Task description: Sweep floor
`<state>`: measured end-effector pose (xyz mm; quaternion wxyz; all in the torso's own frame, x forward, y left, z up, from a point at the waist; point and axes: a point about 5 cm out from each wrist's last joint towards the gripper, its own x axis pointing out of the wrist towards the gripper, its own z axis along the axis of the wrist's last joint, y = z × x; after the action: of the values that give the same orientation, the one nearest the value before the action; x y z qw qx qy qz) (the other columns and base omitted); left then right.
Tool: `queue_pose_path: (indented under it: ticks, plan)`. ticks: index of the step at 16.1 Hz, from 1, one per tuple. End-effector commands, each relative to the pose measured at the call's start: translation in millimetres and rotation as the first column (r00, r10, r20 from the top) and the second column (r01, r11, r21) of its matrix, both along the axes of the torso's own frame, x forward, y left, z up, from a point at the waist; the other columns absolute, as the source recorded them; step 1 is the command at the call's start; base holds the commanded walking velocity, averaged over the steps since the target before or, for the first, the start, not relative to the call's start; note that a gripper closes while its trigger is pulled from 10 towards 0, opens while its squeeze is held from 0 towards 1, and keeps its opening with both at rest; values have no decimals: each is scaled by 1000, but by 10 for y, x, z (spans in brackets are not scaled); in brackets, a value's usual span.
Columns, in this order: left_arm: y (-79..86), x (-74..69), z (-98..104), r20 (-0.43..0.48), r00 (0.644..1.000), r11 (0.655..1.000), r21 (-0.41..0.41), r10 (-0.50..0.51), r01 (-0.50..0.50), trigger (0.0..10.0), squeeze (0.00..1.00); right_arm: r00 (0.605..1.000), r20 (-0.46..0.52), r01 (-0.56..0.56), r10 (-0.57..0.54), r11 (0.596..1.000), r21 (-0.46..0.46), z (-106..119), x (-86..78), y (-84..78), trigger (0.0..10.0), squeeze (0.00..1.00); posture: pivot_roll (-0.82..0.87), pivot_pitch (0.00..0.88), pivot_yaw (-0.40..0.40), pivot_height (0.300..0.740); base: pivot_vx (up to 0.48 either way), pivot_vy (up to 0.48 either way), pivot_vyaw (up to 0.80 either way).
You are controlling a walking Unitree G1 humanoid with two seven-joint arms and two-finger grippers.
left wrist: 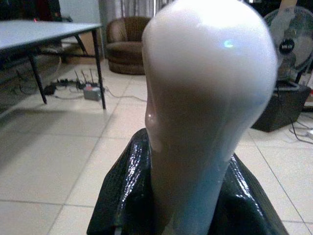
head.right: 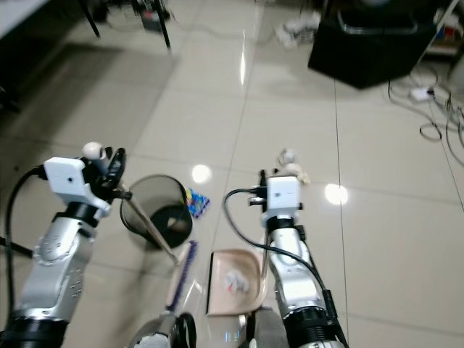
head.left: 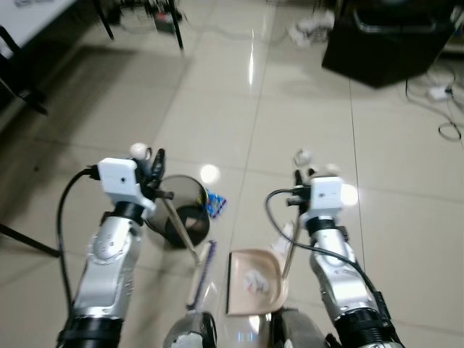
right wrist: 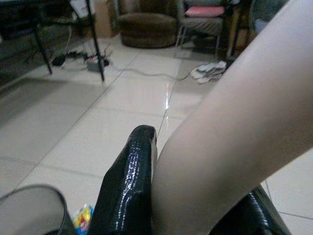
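My left gripper (head.left: 154,172) is shut on the broom handle, whose white knob (left wrist: 205,88) sticks up above the black fingers (left wrist: 127,196). The handle slants down to the broom head (head.left: 201,272) on the tiles near my feet. My right gripper (head.left: 304,174) is shut on the beige handle (right wrist: 234,127) of the dustpan (head.left: 250,299). The pan rests on the floor and holds a crumpled white scrap (head.left: 255,281). A dark round bin (head.left: 181,210) stands just behind the broom. A colourful wrapper (head.left: 215,204) lies on the floor against the bin's right side.
A black box (head.left: 388,36) stands at the back right with cables (head.left: 449,109) beside it. White crumpled stuff (head.left: 312,29) lies near it. Table legs (head.left: 174,29) and a power strip are at the back left, beside a shadow on the tiles. Pale tiles stretch ahead.
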<state>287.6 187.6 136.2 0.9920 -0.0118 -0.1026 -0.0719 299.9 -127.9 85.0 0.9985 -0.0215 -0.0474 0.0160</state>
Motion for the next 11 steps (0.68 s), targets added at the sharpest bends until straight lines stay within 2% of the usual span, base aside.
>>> queue_pose_path:
  ticks: [1,2,4,6,8,9,11]
  plan:
    - [52,-39,39,11,1000,1000,21,-9,9,10000,0,999,33,12,-13,1000,20,81,5,-43,10000,0,-63,43,74,740,0,0,0]
    - [131,-84,-18,-11,1000,995,100,27,-26,10000,0,999,50,20,-22,999,30,161,4,-106,10000,0,-65,34,70,740,0,0,0]
    - [255,-107,-135,-81,990,979,178,118,-102,10000,0,998,68,11,-16,998,68,288,6,-188,10000,0,-66,21,60,740,0,0,0]
    - [318,-170,-170,-79,981,961,228,178,-156,10000,0,996,91,-17,8,994,104,505,7,-313,10000,0,-75,3,62,740,0,0,0]
    - [343,-248,-245,-98,968,949,245,230,-200,10000,0,989,108,-115,105,989,95,676,-22,-340,10000,0,-82,0,67,740,0,0,0]
    - [346,-311,-296,-106,962,944,249,250,-218,10000,0,979,113,-182,168,976,123,811,-70,-380,10000,0,-84,0,68,740,0,0,0]
    - [337,-351,-332,-115,958,941,252,262,-227,10000,0,970,111,-232,218,963,134,909,-115,-434,10000,0,-86,0,68,740,0,0,0]
